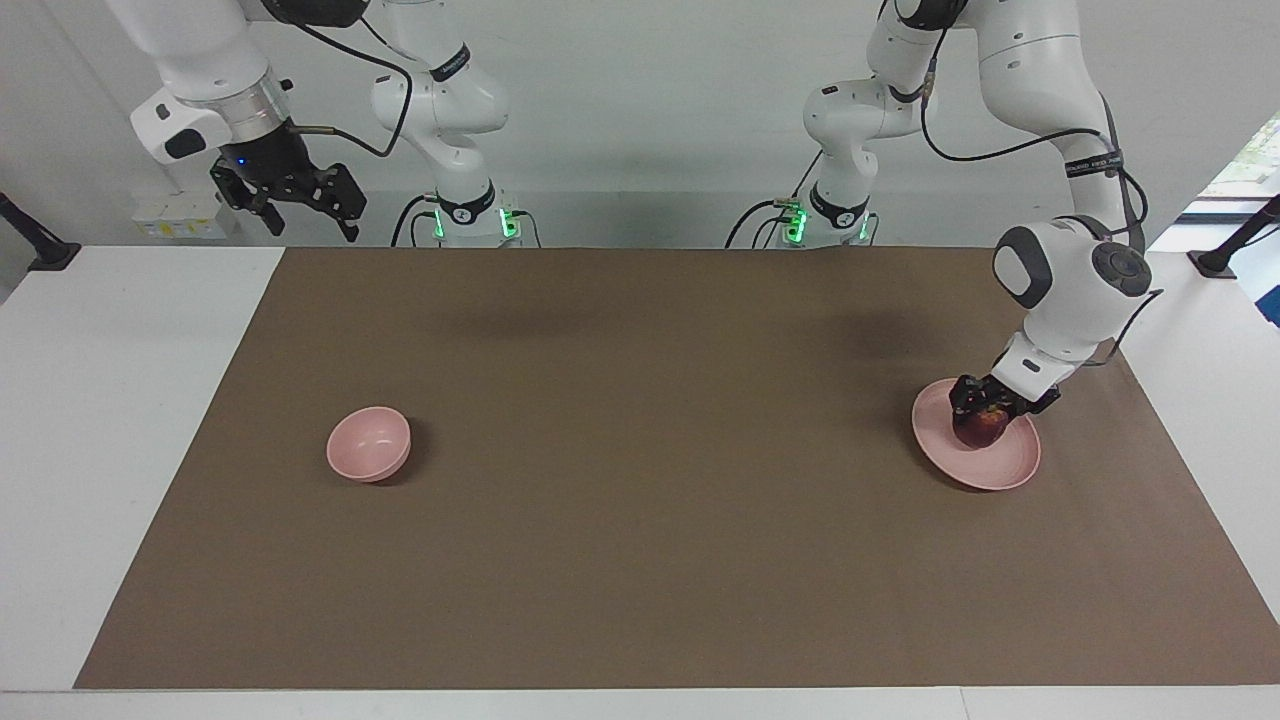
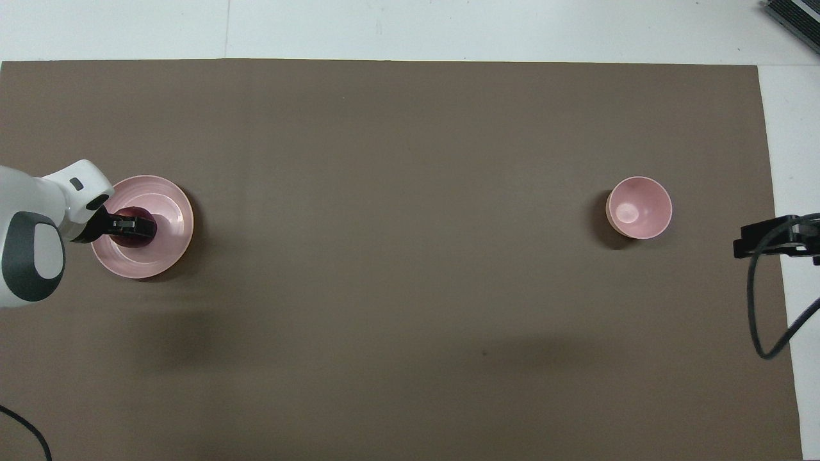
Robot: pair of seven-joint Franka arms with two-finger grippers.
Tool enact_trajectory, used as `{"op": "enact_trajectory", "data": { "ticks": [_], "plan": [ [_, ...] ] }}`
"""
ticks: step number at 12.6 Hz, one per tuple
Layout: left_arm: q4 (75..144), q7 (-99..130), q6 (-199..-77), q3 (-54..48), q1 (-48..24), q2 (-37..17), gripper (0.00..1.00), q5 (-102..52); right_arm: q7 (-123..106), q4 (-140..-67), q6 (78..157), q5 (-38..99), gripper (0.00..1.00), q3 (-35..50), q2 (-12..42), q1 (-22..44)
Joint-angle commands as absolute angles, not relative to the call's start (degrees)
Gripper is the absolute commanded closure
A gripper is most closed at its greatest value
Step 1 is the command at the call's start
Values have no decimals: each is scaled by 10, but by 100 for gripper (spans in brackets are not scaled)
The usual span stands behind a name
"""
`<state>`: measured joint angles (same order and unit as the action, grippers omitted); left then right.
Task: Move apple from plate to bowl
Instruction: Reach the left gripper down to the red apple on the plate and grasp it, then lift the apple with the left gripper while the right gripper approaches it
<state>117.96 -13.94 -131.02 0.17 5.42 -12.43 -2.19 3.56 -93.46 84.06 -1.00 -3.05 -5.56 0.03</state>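
The right gripper [image 1: 300,205] hangs high by its own base, over the table's edge at the right arm's end, with its fingers apart and nothing between them; this arm waits. The left gripper [image 1: 985,405] is down on the plate [image 1: 1000,470], at the left arm's end of the brown mat [image 1: 640,560], and its fingers are closing on the apple [image 1: 980,428], one on each side of it. In the overhead view the gripper covers most of the fruit, so only a dark red edge shows around the black fingers. The apple looks to sit low over the plate, and whether it rests on the surface or has just cleared it cannot be told. So the job is at the grasp, which is its first part, and whether that part is done so far cannot be told either. What is left after the grasp, as I judge it, is the larger part: lifting the apple clear of the low rim, carrying it the length of the mat, and letting it go into the bowl [image 1: 368,443]. The bowl stands empty and upright toward the right arm's end, well apart from the plate, at about the same distance from the robots.
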Motion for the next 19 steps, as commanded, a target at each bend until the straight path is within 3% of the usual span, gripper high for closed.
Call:
{"op": "enact_trajectory", "data": {
  "ticks": [1,5,10,14,19],
  "plan": [
    [1166,-101,-1290,8,42,-120,100,-19,16,-946,834,0,0,-28,-69,-9],
    [1123,57,-1219,4,16,-120,100,-22,13,-947,835,10,0,-29,-69,-10],
    [1082,290,-1120,2,-35,-114,100,-46,-4,-968,846,126,0,-31,-76,-56],
    [1047,315,-1087,-1,-35,-115,100,-286,1,-1029,886,228,0,-32,-100,-76],
    [1022,405,-1008,-20,-37,-121,100,-399,-1,-1094,896,332,0,-33,-119,-75]
  ]
}}
